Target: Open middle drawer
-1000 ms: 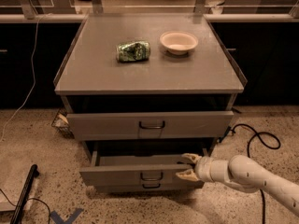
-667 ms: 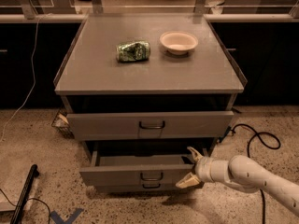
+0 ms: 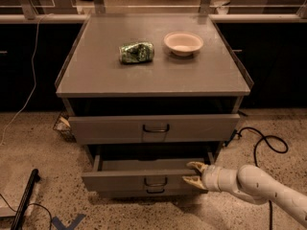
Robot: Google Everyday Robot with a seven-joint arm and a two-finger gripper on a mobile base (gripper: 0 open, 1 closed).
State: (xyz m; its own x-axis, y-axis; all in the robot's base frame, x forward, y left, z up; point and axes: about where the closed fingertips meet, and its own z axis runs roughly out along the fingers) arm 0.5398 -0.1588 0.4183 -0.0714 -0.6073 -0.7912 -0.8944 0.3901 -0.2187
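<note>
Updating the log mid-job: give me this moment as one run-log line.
middle drawer: pulled out, interior showing | gripper: at its front panel, right of handle | upper drawer: partly out

This looks like a robotics lab or test area in an office-style workspace. A grey metal drawer cabinet (image 3: 153, 75) stands alone at the centre of the frame on a speckled hard floor (image 3: 29, 143). Long dark-fronted benches (image 3: 29, 66) run across the back. A black cable (image 3: 268, 143) loops loose on the floor at right, and a white cable (image 3: 32, 56) hangs at left. A blue tape cross (image 3: 67, 223) marks the floor at the bottom left. At the lower right, a white robot arm (image 3: 259, 186) reaches in, its gripper (image 3: 193, 173) at a lower drawer front, fingers apart.
</note>
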